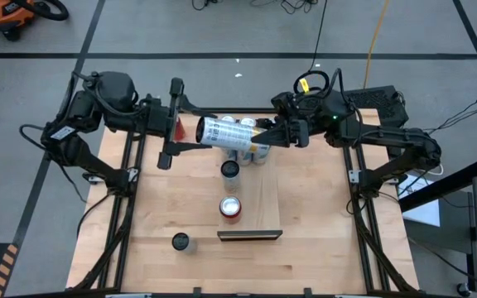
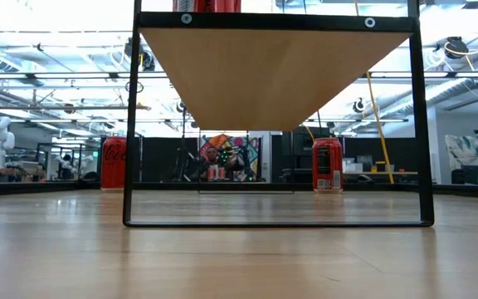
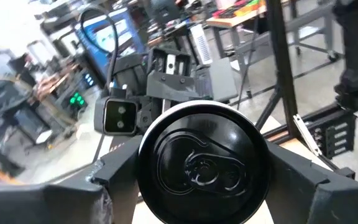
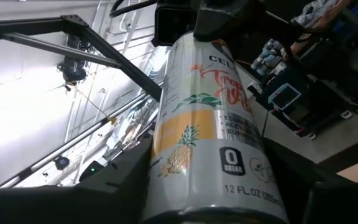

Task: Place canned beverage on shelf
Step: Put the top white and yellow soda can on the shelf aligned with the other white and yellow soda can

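A white canned beverage (image 1: pixel 222 132) with a pineapple print hangs level above the table's far part, between my two grippers. My left gripper (image 1: pixel 200 132) is open around its lid end (image 3: pixel 202 165). My right gripper (image 1: pixel 258 134) is shut on its bottom end (image 4: pixel 210 124). The shelf (image 1: pixel 259 194) is a pale board on a black frame (image 2: pixel 276 223) in the table's middle. A red can (image 1: pixel 231 207) stands on it. My left gripper has the can's wall just behind the black lid (image 3: pixel 145 186) loosely between its two open fingers (image 3: pixel 114 183). The fingers come level from the table's left and lie along the can. My right gripper pinches the can's wall near its bottom end (image 4: pixel 166 193) between its two fingers (image 4: pixel 120 183). They come from the table's right, slanting a little upward, and lie along the can. The can is lifted clear and lies on its side.
A black-topped can (image 1: pixel 230 170) stands at the shelf's far left, and more cans (image 1: pixel 251 151) stand under the held one. A dark can (image 1: pixel 180 242) stands near the front left. In the low view, red cans (image 2: pixel 327 164) stand on the table beyond the shelf.
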